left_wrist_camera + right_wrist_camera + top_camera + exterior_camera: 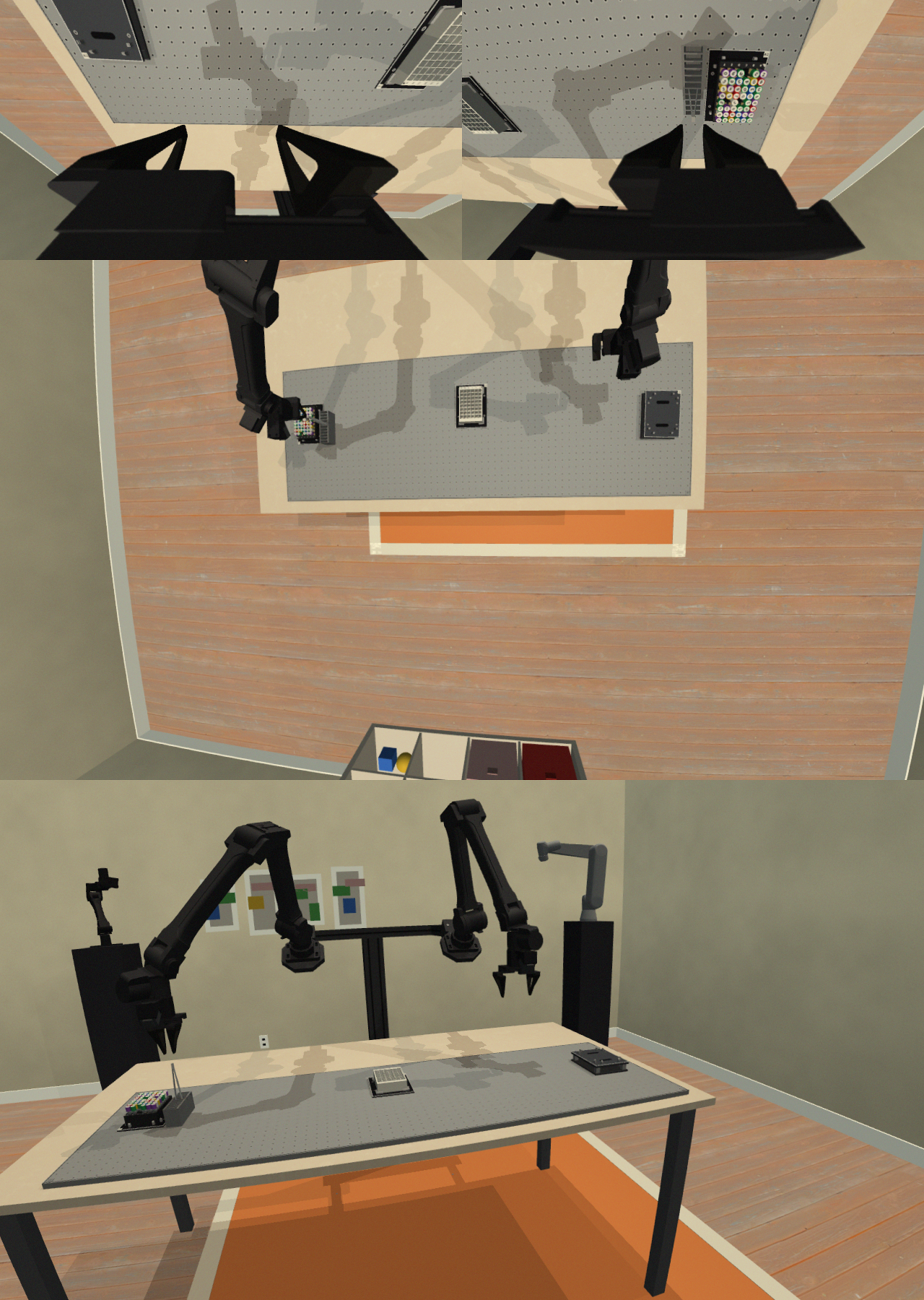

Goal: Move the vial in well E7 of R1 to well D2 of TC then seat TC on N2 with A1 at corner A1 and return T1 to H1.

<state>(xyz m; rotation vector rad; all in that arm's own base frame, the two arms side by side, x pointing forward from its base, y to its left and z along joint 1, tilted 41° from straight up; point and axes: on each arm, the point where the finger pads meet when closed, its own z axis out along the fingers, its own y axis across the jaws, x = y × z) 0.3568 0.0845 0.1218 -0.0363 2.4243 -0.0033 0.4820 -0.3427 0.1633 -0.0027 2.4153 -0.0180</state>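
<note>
Two grippers (pixel 169 1052) (pixel 516 995) (pixel 232 126) (pixel 693 126) — both open — above one table (pixel 362 1151).

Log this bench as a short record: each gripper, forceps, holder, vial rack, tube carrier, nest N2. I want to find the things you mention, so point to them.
left gripper (pixel 517 990) (pixel 232 128): open, over the table's rear edge
right gripper (pixel 167 1048) (pixel 693 129): partly open, nothing between fingers, above the forceps
forceps (pixel 174 1080): upright in holder
holder (pixel 327 427) (pixel 180 1108) (pixel 693 74): standing beside vial rack
vial rack (pixel 315 425) (pixel 146 1113) (pixel 739 99): many capped vials
tube carrier (pixel 471 403) (pixel 390 1080) (pixel 438 54): between the arms, not on N2
nest N2 (pixel 661 414) (pixel 599 1060) (pixel 102 27): no carrier on it
</note>
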